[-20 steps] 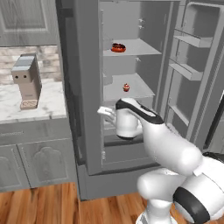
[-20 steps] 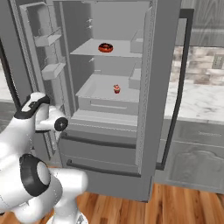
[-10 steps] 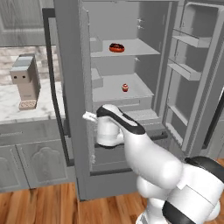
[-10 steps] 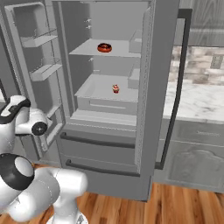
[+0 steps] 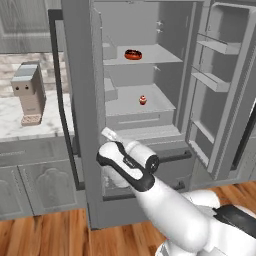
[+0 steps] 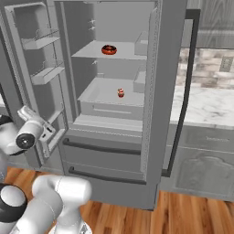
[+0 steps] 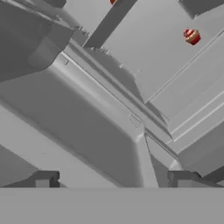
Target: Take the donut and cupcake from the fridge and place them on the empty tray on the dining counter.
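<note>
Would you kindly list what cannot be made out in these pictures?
- Donut: the hand view cuts it off at the top edge.
- Cupcake: too small in both base views to make out its top.
- Claw: in the left base view the arm hides its fingers.
- Fridge drawers: in the left base view the arm covers them.

Even flat light, soft blur, no glare.

fridge (image 5: 80,125) doors swung wide, interior wide open from front; donut (image 5: 133,54) alone on upper shelf, plenty of room around it; cupcake (image 5: 143,100) alone on lower shelf, same deal; left door edge sits right beside claw (image 7: 113,178), fingers spread, nothing between them; right door bins (image 5: 216,65) flank opening
</note>
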